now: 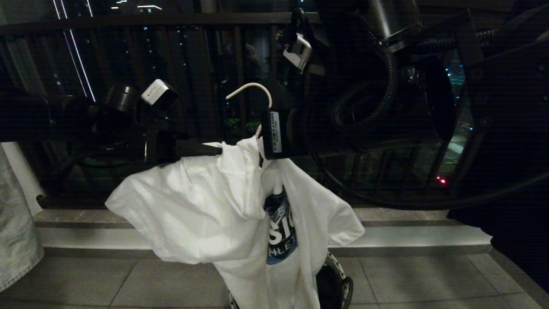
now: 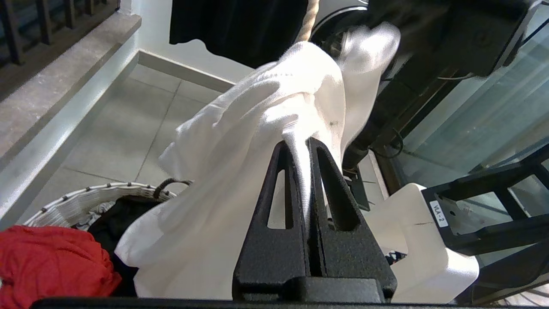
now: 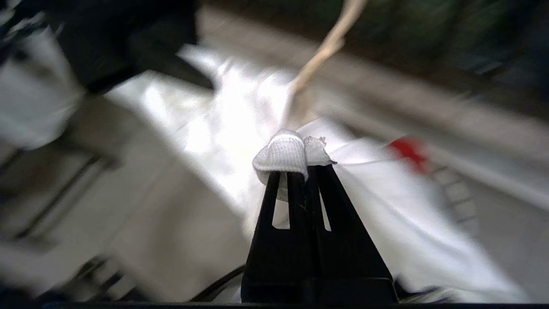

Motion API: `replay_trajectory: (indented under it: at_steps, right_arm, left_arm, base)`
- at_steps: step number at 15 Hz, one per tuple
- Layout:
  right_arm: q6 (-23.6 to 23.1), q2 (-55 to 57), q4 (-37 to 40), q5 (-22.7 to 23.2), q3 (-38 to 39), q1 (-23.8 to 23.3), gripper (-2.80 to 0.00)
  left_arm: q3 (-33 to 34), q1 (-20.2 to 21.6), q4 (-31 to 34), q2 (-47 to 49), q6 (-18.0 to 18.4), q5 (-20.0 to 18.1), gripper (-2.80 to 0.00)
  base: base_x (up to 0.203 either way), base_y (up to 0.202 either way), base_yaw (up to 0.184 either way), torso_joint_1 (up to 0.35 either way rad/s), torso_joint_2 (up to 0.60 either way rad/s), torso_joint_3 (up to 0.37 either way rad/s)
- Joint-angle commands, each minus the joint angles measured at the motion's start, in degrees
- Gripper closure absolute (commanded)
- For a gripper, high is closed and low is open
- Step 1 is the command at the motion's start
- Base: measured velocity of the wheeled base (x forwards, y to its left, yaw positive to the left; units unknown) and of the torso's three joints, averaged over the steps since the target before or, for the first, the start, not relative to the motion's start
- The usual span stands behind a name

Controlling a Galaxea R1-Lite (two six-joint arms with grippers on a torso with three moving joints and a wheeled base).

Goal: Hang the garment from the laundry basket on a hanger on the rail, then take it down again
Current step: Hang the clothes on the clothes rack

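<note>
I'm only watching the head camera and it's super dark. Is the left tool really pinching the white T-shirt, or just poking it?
Observer: Really pinching. The left wrist view shows the left tool shut, with a fold of the white short-sleeved T-shirt squeezed between its black fingers.
Operator: Cool! And the right tool? I just see a black lump there.
Observer: The right wrist view shows the right tool shut too, on the T-shirt's ribbed neckband, with the neck of the thin white wire hanger just beyond it.
</note>
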Motion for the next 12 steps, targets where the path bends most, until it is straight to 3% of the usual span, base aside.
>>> replay_trajectory:
  at_steps: [1,5,9,12]
  right_arm:
    - [0.7,1.2,0.5,1.1,0.0,-0.3,0.0]
    - [3.6,2.2,-0.3,8.0,-0.2,-1.0,0.0]
    - [3.9,4.4,-7.1,8.6,-0.3,-1.1,0.0]
    - [4.0,4.8,-7.0,8.5,0.0,-3.1,0.0]
  left_arm:
    - [0.0,0.2,0.1,-1.2,0.1,-0.5,0.0]
    - [0.1,0.3,0.1,-1.7,0.1,-0.5,0.0]
    - [0.1,0.4,0.0,-1.7,0.1,-0.5,0.0]
    - [-0.1,0.4,0.0,-1.1,0.1,-0.5,0.0]
  base:
    - [0.0,0.0,0.0,0.0,0.0,0.0]
    - [0.0,0.0,0.0,0.0,0.0,0.0]
    - [0.0,0.0,0.0,0.0,0.0,0.0]
    - [0.0,0.0,0.0,0.0,0.0,0.0]
